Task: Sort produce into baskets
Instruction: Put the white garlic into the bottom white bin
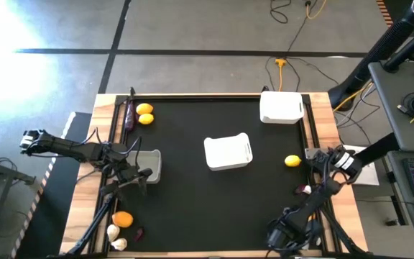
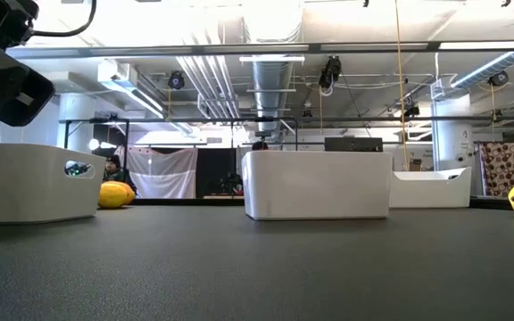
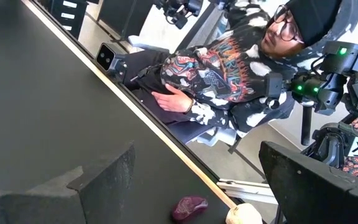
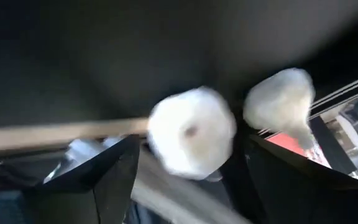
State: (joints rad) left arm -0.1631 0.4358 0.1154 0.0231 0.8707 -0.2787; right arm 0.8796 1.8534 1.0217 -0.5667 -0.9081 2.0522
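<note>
Three white baskets stand on the black mat: one at the left (image 1: 149,164), one in the middle (image 1: 228,152), one at the far right (image 1: 282,107). My right gripper (image 4: 190,144) is low at the table's right edge (image 1: 307,190), open, slanting down. One white garlic bulb (image 4: 191,140) lies between its fingers and a second (image 4: 279,102) just beside them. A lemon (image 1: 292,161) lies a little farther in. My left gripper (image 3: 210,186) waits open by the left basket (image 2: 34,183). My right gripper has its fingers (image 4: 104,180) on either side of the nearer garlic bulb, coming slanting down from above. The picture is blurred, so I cannot tell whether they touch it.
Two lemons (image 1: 145,114) and a dark eggplant (image 1: 129,115) lie at the far left corner. An orange (image 1: 123,219), two garlic bulbs (image 1: 116,238) and a purple piece (image 1: 139,234) lie at the near left. A person (image 3: 229,68) sits beyond the table's edge.
</note>
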